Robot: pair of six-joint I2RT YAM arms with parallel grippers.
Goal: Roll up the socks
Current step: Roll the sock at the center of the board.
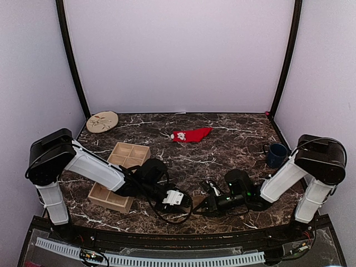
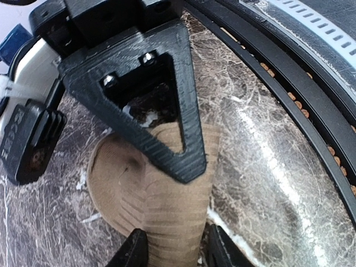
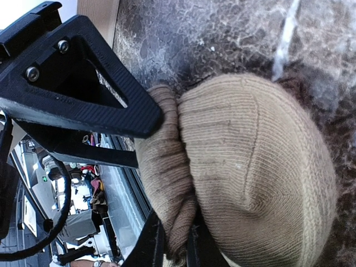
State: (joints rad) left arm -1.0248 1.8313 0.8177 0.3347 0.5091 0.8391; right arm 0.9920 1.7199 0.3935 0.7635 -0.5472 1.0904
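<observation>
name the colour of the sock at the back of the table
The sock is red, white patch; top external view.

A dark marble-patterned worktop (image 1: 222, 150) is carrying five things. A round beige patterned disc (image 1: 102, 121) is lying at its far left corner. A pale wooden compartment tray (image 1: 129, 154) is sitting at the left. A bright red fabric sock with a white patch (image 1: 191, 134) is lying far of centre. A dark blue mug (image 1: 276, 154) is standing at the right. A tan-brown ribbed fabric sock (image 3: 256, 167) is resting near the centre of the near edge.
</observation>
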